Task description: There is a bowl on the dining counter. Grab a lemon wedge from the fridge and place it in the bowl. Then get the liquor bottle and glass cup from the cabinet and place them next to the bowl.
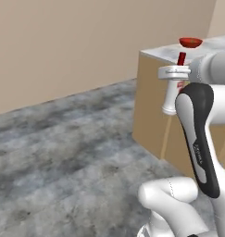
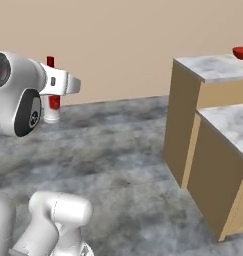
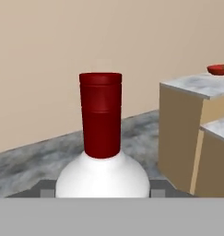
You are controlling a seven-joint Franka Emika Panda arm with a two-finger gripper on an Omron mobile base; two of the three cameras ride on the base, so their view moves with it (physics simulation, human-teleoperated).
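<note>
White liquor bottle (image 1: 171,95) upright, red cap — held aloft, red bowl (image 1: 190,42) on dining counter (image 2: 213,67)

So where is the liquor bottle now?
The liquor bottle is held upright in the gripper, above the floor, left of the dining counter in the right base view.

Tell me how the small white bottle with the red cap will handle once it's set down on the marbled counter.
The white bottle looks tall and narrow, so it probably tips easily. Its round body would likely roll if it falls. The hand grips it high, near the neck.
</note>
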